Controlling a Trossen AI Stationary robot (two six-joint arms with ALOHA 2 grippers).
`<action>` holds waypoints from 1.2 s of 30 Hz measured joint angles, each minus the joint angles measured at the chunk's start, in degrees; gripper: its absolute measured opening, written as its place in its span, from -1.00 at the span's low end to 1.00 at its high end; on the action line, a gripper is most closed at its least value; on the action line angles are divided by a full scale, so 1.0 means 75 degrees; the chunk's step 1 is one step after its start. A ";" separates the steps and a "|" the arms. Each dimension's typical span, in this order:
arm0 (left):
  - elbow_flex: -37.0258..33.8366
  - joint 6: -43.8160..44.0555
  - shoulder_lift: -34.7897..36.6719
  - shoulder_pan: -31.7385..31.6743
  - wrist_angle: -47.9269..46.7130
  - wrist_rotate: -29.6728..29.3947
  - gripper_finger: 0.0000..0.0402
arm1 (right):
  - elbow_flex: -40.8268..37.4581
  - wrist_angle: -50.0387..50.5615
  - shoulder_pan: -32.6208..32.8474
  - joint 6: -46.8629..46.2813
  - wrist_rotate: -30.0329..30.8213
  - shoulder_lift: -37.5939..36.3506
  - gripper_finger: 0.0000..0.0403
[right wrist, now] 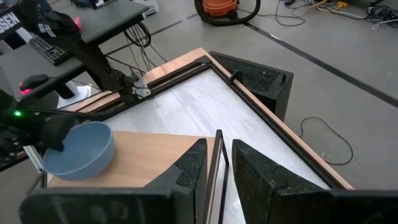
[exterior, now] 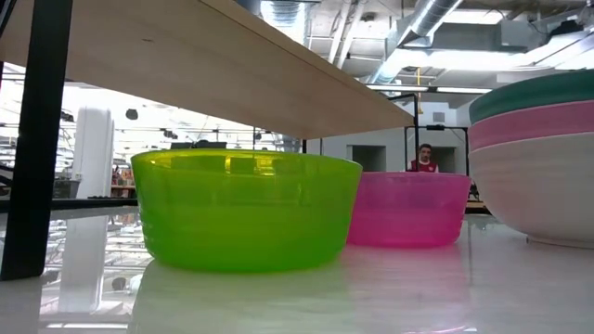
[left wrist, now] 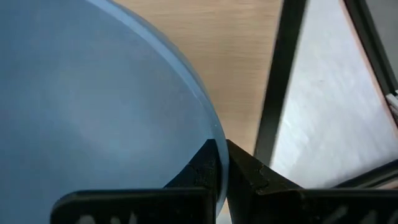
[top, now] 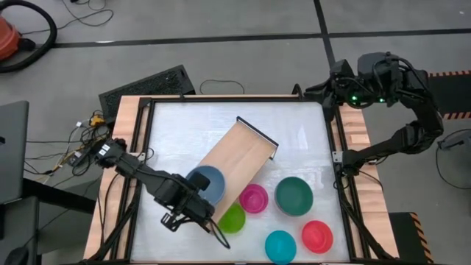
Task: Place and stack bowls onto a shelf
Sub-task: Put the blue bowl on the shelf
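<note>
left gripper [top: 197,197] closed on rim of blue bowl [top: 207,182], holding it over near left end of shelf [top: 237,158]. fingers [left wrist: 205,169] pinching the rim tight. shelf lying diagonal on table [top: 176,132], far end to the right. just beside its near edge: lime bowl [top: 232,218] and magenta bowl [top: 254,198]. further right, teal bowl [top: 294,196], on top of a stack; near edge, cyan bowl [top: 280,246] and red bowl [top: 317,235]. right gripper [right wrist: 217,163] waiting off far right corner, fingers narrow, holding nothing.

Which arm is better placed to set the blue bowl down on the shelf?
Left. Its hand is shut on the blue bowl at the shelf end. The right hand is parked off the table's far corner.
</note>
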State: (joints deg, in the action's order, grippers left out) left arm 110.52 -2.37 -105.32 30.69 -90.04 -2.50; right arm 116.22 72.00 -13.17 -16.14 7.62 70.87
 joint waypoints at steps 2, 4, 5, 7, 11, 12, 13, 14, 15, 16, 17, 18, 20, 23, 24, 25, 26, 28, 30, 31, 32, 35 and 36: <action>0.0000 0.0035 0.0000 0.0067 0.0000 0.0005 -1.00 | 0.0000 -0.0003 0.0000 0.0003 0.0000 0.0000 -0.49; 0.0000 0.0125 0.0000 0.0097 0.0001 0.0021 -1.00 | 0.0000 -0.0003 0.0000 0.0007 0.0000 0.0003 -0.49; 0.0000 0.0179 0.0000 0.0107 0.0004 0.0022 -1.00 | 0.0000 -0.0003 0.0000 0.0010 0.0000 0.0003 -0.49; 0.0000 0.0210 0.0000 0.0118 0.0006 0.0025 -1.00 | 0.0000 -0.0003 0.0000 0.0015 0.0000 0.0003 -0.49; 0.0000 0.0308 -0.0007 0.0120 0.0009 0.0056 -0.97 | 0.0000 -0.0003 0.0000 0.0015 0.0000 0.0003 -0.49; 0.0000 0.0325 -0.0009 0.0121 0.0006 0.0065 -0.97 | 0.0000 -0.0003 0.0000 0.0017 0.0000 0.0003 -0.49; 0.0000 0.0326 -0.0009 0.0121 0.0006 0.0069 -0.97 | 0.0000 -0.0003 0.0000 0.0017 0.0000 0.0003 -0.49; 0.0000 0.0326 -0.0009 0.0121 0.0006 0.0072 -0.96 | 0.0000 -0.0003 0.0000 0.0017 0.0000 0.0003 -0.49; 0.0000 0.0326 -0.0009 0.0118 0.0006 0.0089 -0.96 | 0.0000 -0.0003 0.0000 0.0017 0.0000 0.0003 -0.49; 0.0000 0.0326 -0.0009 0.0118 0.0006 0.0098 -0.96 | 0.0000 -0.0003 0.0000 0.0017 0.0000 0.0003 -0.49; 0.0000 0.0326 -0.0009 0.0118 0.0006 0.0098 -0.96 | 0.0000 -0.0003 0.0000 0.0017 0.0000 0.0003 -0.49; 0.0000 0.0324 -0.0009 0.0118 0.0006 0.0098 -0.96 | 0.0000 -0.0003 0.0000 0.0017 0.0000 0.0003 -0.49; 0.0000 0.0312 -0.0009 0.0118 0.0006 0.0098 -0.96 | 0.0000 -0.0003 0.0000 0.0017 0.0000 0.0003 -0.49; -0.0001 0.0331 -0.0009 0.0118 0.0006 0.0096 -0.96 | 0.0000 0.0000 0.0000 0.0017 -0.0003 0.0003 -0.49; 0.0000 0.0339 -0.0009 0.0118 0.0006 0.0076 -0.96 | 0.0000 0.0000 0.0000 0.0017 -0.0003 0.0003 -0.49; -0.0003 0.0355 -0.0012 0.0118 0.0007 0.0052 -0.96 | 0.0000 -0.0001 0.0000 0.0017 -0.0003 0.0003 -0.49; -0.0002 0.0359 -0.0011 0.0118 0.0006 0.0041 -0.96 | 0.0000 0.0000 0.0000 0.0017 -0.0003 0.0003 -0.49; -0.0003 0.0379 -0.0012 0.0118 0.0005 0.0043 -0.95 | 0.0000 -0.0003 0.0000 0.0023 -0.0003 0.0003 -0.49; -0.0006 0.0420 -0.0012 0.0118 0.0003 0.0057 -0.91 | 0.0000 -0.0003 0.0000 0.0020 -0.0003 0.0003 -0.49; -0.0009 0.0439 -0.0012 0.0118 0.0003 0.0057 -0.87 | 0.0000 -0.0001 0.0000 0.0021 -0.0003 0.0003 -0.49; -0.0009 0.0466 -0.0012 0.0116 0.0006 0.0045 -0.84 | 0.0000 0.0000 0.0000 0.0021 -0.0003 0.0003 -0.49; -0.0009 0.0492 -0.0012 0.0110 0.0003 -0.0025 -0.69 | 0.0001 -0.0002 0.0000 0.0020 -0.0003 0.0003 -0.49; -0.0009 0.0495 -0.0012 0.0110 0.0003 -0.0037 -0.64 | 0.0001 -0.0002 0.0000 0.0023 -0.0003 0.0003 -0.49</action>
State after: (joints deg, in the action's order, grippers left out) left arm 110.45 1.34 -105.41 31.51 -90.02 -2.77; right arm 116.23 71.99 -13.17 -15.97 7.60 70.89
